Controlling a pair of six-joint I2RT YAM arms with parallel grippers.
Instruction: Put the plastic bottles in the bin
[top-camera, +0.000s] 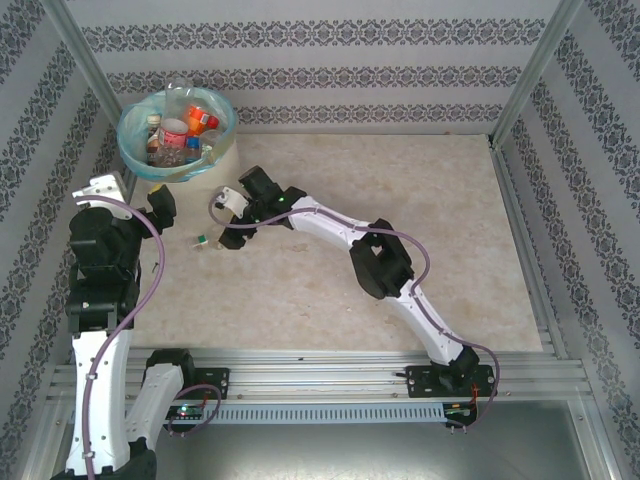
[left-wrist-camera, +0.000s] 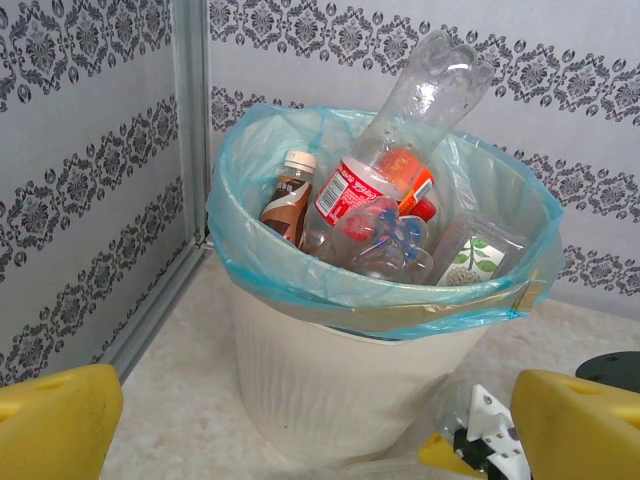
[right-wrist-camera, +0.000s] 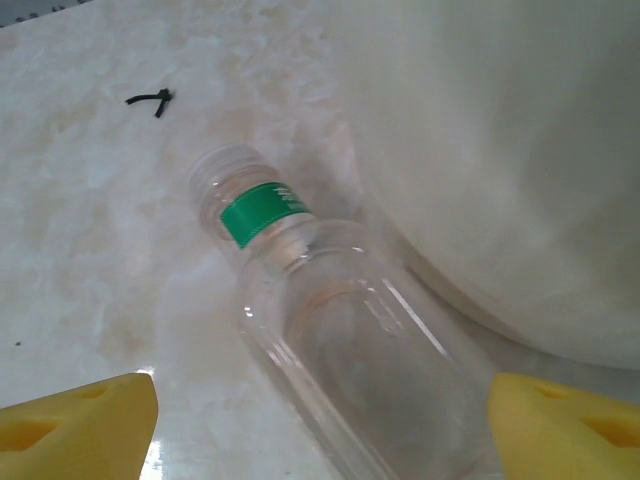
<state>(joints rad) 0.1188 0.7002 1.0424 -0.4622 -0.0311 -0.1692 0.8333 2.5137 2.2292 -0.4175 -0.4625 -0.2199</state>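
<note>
Bin (top-camera: 124, 140), cream-white and lined with a blue-green bag (left-wrist-camera: 250, 250), stands in the far left corner of the table (top-camera: 400, 200), against the patterned walls. Several plastic bottles (left-wrist-camera: 400, 130) lie inside it: the largest, clear with a red label, leans base-up above the rim; a brown-labelled one with a white cap (left-wrist-camera: 290, 195) stands at the left side. One clear bottle (right-wrist-camera: 340, 340), capless and with a green band at its neck, lies on its side on the table just beside the bin's outer wall (right-wrist-camera: 500, 150); from above, its green band (top-camera: 201, 240) marks it in front of the bin. Right gripper (right-wrist-camera: 320, 415) is low over this bottle with its yellow fingers (right-wrist-camera: 80, 425) spread apart, one on each side of the body and not clamped on it. Left gripper (top-camera: 160, 205) faces the bin wall (left-wrist-camera: 330, 390) from nearby, its jaws fully apart and holding nothing. A small black scrap (right-wrist-camera: 150, 100) lies on the table beyond the bottle's neck.
</note>
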